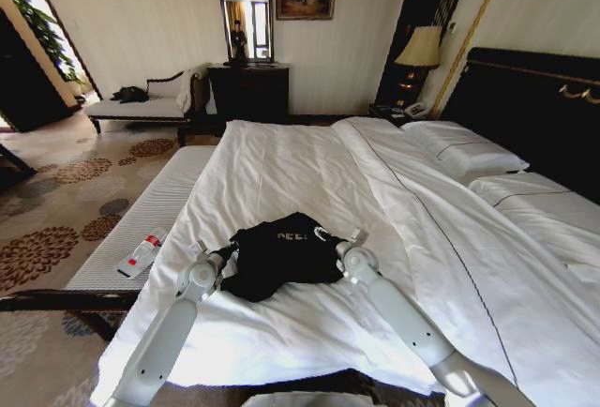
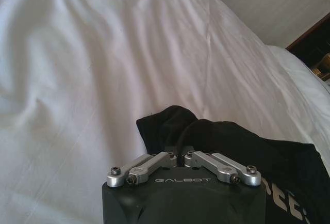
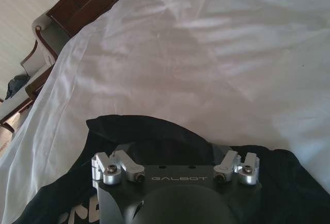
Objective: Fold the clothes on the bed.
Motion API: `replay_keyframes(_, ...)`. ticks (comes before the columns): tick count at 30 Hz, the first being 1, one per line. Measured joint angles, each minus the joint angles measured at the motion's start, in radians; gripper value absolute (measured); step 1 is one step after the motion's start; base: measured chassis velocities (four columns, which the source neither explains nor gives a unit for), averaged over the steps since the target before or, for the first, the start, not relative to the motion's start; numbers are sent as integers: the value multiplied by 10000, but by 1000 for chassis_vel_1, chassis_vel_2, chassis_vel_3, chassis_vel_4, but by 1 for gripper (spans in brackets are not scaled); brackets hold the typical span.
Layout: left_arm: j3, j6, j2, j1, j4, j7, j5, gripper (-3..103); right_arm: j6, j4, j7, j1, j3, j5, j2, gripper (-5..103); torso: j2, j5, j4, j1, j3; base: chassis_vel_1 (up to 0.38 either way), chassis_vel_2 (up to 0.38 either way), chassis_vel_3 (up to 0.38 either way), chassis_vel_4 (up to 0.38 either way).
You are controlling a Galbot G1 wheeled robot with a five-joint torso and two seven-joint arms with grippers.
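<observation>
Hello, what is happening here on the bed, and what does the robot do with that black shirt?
The robot stands at the foot of the bed with both arms over a crumpled black T-shirt lying on the white duvet. The left claw looks shut on the shirt's left edge. The right claw is at the shirt's right edge with its linkage spread, so it looks open. The shirt is bunched up, not yet neatly folded.

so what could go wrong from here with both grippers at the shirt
The left gripper looks shut on a bunched edge of the black T-shirt, so a lift may drag the white duvet up too. The right gripper looks open over the shirt's other side; uneven holds could twist the already crumpled fabric instead of flattening it.
</observation>
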Motion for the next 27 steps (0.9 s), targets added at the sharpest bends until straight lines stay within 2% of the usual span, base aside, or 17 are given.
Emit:
replay_keyframes(1,3,0,-11,-4,4,-1,6,2,0,-2,0,-3,1,-3,2,80,0,0,0,0,0,0,0,0,0)
replay_keyframes(2,26,0,-39,-20,30,-2,20,2,0,-2,-1,-44,13,-17,2,69,0,0,1,0,0,0,0,0,0)
replay_keyframes(4,41,1,-52,-36,49,-3,23,2,0,0,-2,-81,17,-24,-2,69,0,0,0,0,0,0,0,0,0)
replay_keyframes(6,62,1,-63,-70,79,-3,26,2,0,27,-6,-144,32,-44,-16,58,0,0,-1,0,0,0,0,0,0)
replay_keyframes(7,70,1,-67,-88,92,-3,27,2,0,41,-9,-173,41,-53,-23,58,0,0,-1,0,0,0,0,0,0)
replay_keyframes(8,83,2,-68,-119,119,-3,27,2,0,74,-15,-242,67,-77,-43,47,0,0,-1,0,0,0,0,0,0)
replay_keyframes(10,90,2,-68,-135,132,-3,27,2,0,90,-20,-277,77,-99,-55,47,0,0,-1,0,0,0,0,0,0)
replay_keyframes(14,112,3,-85,-173,188,-3,26,2,0,125,-42,-405,115,-237,-102,25,0,0,-1,0,0,0,0,0,0)
replay_keyframes(16,119,2,-94,-181,197,-3,26,2,0,130,-46,-430,117,-279,-112,25,0,0,-1,0,0,0,0,0,0)
replay_keyframes(19,129,3,-103,-198,202,-3,26,2,0,145,-57,-481,124,-386,-145,9,0,0,-1,0,0,0,0,0,0)
replay_keyframes(20,129,3,-103,-198,202,-3,26,2,0,145,-57,-481,124,-386,-145,9,0,0,-1,0,0,0,0,0,0)
replay_keyframes(22,130,3,-99,-212,202,-3,26,2,23,180,-79,-516,135,-498,-163,2,0,0,-1,-1,0,0,0,0,0)
replay_keyframes(27,111,3,-20,-221,113,-1,7,2,250,407,-221,-616,163,-719,-212,0,1,-1,0,0,0,0,0,0,0)
